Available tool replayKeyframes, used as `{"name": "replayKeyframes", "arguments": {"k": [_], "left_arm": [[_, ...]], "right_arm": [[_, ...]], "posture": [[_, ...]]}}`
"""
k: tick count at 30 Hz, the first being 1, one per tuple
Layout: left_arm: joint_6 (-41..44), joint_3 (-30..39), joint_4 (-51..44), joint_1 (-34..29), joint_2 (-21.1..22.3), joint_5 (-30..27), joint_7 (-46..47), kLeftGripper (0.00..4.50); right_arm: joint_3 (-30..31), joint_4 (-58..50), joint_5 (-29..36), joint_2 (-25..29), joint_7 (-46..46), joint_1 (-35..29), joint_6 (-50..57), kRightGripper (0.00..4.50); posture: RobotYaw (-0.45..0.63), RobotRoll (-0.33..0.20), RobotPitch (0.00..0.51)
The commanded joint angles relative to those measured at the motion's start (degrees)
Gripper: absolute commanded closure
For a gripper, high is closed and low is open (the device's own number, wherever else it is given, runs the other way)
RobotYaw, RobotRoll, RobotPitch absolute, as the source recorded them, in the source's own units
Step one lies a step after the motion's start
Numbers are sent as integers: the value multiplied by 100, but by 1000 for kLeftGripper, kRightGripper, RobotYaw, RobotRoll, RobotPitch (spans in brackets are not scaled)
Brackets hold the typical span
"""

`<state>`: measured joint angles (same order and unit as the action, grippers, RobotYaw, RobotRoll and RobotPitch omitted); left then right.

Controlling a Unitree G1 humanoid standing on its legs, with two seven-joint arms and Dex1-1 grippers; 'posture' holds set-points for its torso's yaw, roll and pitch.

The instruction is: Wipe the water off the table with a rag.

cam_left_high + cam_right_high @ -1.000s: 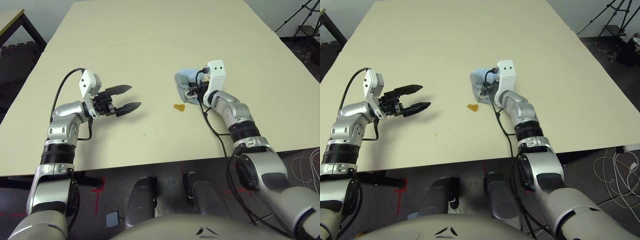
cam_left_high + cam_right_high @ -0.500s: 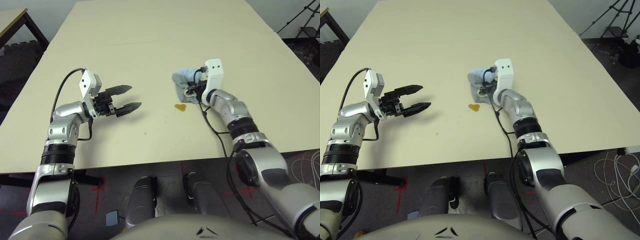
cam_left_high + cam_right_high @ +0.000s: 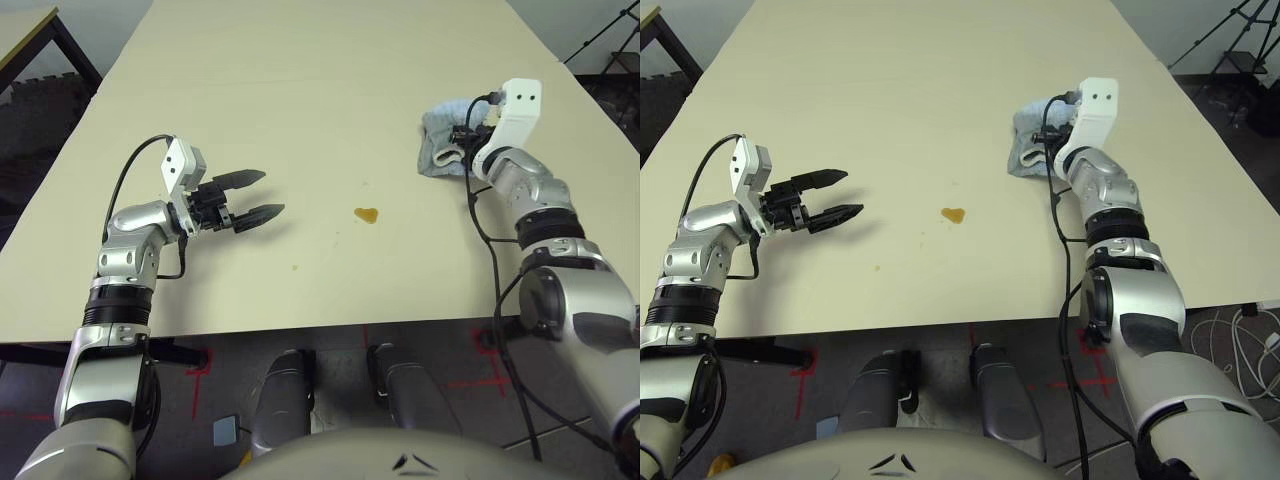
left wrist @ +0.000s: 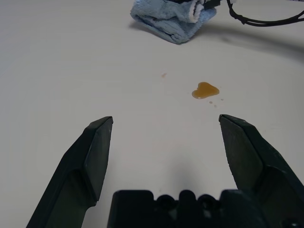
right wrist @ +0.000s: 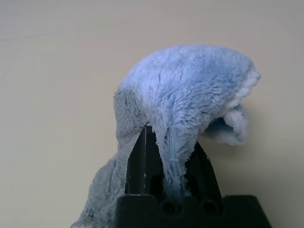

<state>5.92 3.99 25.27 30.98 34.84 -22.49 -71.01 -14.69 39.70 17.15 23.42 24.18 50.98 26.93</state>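
The rag (image 3: pixel 438 140), a bunched light blue-grey cloth, rests on the cream table (image 3: pixel 300 80) at the right. My right gripper (image 5: pixel 172 164) is shut on it, with cloth pinched between the black fingers (image 5: pixel 141 161). The water is an amber blob (image 3: pixel 367 215) near the table's middle, well left of the rag and nearer the front edge. A tiny amber speck (image 3: pixel 294 267) lies closer to that edge. My left gripper (image 3: pixel 262 196) hovers open left of the blob, and its wrist view shows the blob (image 4: pixel 205 90) ahead of the fingers and the rag (image 4: pixel 171 21) beyond it.
A small dark-framed table (image 3: pixel 30 30) stands off the far left corner. A tripod (image 3: pixel 1230 30) and loose cables (image 3: pixel 1240 335) are on the floor to the right. The table's front edge runs just below both forearms.
My right gripper has carried the rag to the right and farther back, away from the amber blob it was beside. The left arm has stayed put.
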Motion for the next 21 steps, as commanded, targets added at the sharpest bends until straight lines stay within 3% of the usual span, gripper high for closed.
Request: {"name": "replayKeyframes", "arguments": {"k": [1,5,9,21], "left_arm": [[-100,-54,183,32,16,115,-109,0],[-166,-88,344,115,4,154,-172,0],[-243,-122,538,238,-24,201,-228,0],[-341,-147,733,387,-107,292,-347,0]], "right_arm": [[-12,-1516,572,247,342,-527,1431,4446],[40,-2777,1042,229,353,-1251,2584,4446],[50,-3338,1185,-34,131,-1782,3018,4446],[210,-3604,883,-1033,-762,-2512,2646,4446]], "posture": [[-140,0,139],[-144,0,140],[-144,0,140],[-173,0,135]]}}
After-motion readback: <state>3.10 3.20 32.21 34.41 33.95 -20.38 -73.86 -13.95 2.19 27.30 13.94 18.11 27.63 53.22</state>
